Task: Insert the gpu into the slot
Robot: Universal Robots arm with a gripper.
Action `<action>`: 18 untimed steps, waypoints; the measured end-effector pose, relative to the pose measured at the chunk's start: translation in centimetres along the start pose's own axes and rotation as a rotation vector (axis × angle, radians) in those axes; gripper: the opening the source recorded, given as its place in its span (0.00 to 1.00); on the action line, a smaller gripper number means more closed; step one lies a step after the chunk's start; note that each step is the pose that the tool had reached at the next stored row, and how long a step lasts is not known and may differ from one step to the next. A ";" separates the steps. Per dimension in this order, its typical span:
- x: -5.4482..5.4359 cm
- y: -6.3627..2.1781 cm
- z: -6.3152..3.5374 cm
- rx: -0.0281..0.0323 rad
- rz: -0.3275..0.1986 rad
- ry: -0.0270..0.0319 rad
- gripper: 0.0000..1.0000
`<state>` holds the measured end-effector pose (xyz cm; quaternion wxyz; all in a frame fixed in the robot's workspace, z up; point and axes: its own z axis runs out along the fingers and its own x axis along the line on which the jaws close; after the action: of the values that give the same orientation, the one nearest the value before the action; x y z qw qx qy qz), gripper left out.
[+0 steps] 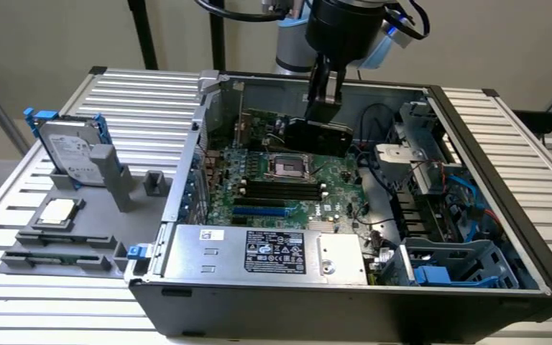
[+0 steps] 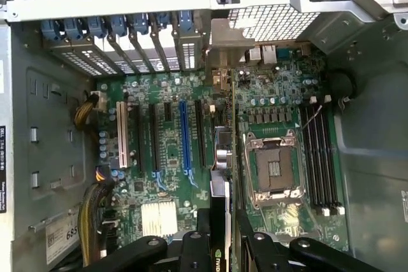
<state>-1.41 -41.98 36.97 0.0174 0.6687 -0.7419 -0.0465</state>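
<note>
Exterior view: the slot [image 1: 259, 213] lies empty on the green motherboard [image 1: 338, 192]; toward that view's right my gripper [image 1: 321, 113] hangs above the board, clamped partway closed on the gpu [image 1: 322, 138], well apart from the slot. I judge the card light, stiff yet fragile, best gripped by its shroud edges.

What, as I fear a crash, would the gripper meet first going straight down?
The gripper holds the gpu, which would likely touch the board first, between the blue slot and CPU socket; depth is unclear.
</note>
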 end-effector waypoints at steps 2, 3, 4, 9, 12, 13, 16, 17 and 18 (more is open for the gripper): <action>0.2 -0.01 0.17 -0.0005 -0.013 0.0010 0.26; 0.2 0.04 0.28 -0.0007 -0.018 0.0011 0.26; 0.3 0.11 0.34 -0.0008 -0.021 0.0017 0.26; 0.6 1.51 0.81 0.0025 -0.023 0.0018 0.26; 0.9 2.69 1.10 0.0156 -0.023 0.0010 0.26; 0.9 3.06 1.18 0.0218 -0.024 0.0008 0.26; 1.3 3.58 1.41 0.0325 -0.024 -0.0003 0.26; 1.5 3.71 1.52 0.0328 -0.024 -0.0003 0.26; 1.7 3.72 1.62 0.0329 -0.025 -0.0002 0.26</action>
<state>-5.42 -43.23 35.64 0.0058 0.6782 -0.7341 -0.0346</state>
